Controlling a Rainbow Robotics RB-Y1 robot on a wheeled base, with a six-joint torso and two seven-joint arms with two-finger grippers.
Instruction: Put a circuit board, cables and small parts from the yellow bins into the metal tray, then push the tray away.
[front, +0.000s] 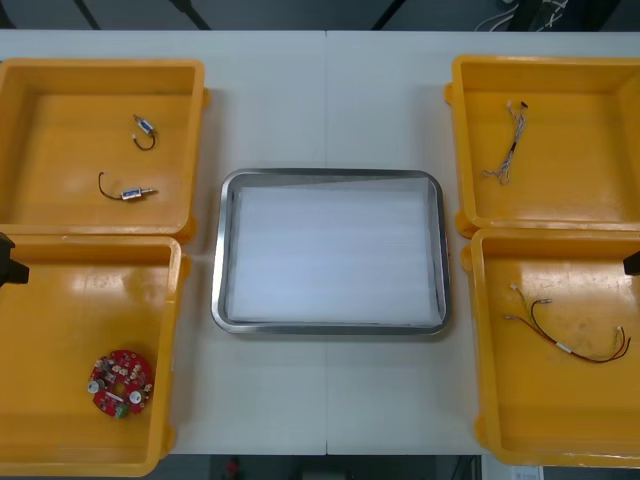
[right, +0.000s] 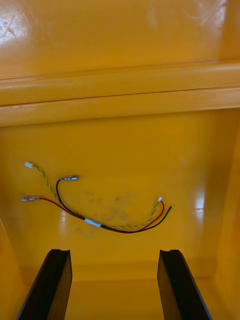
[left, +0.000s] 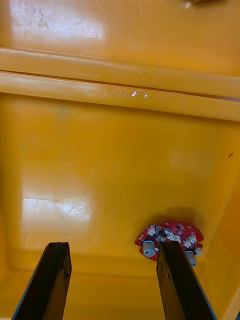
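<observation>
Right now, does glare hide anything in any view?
No. Front view: soft sheen inside the yellow bins, metal tray evenly lit. Right wrist view: glare on the bin wall, red and yellow cable clear. Left wrist view: white patch on the floor, off the circuit board.

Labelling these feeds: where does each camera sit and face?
Front view: above the arms, facing steeply down at table, tray and bins; tips of left arm and right arm at the edges.
Left wrist view: on the left wrist, facing into a bin at the circuit board; left pincer open.
Right wrist view: on the right wrist, facing into a bin at the red and yellow cable; right pincer open.
Shared: the front view shows that circuit board too.
</observation>
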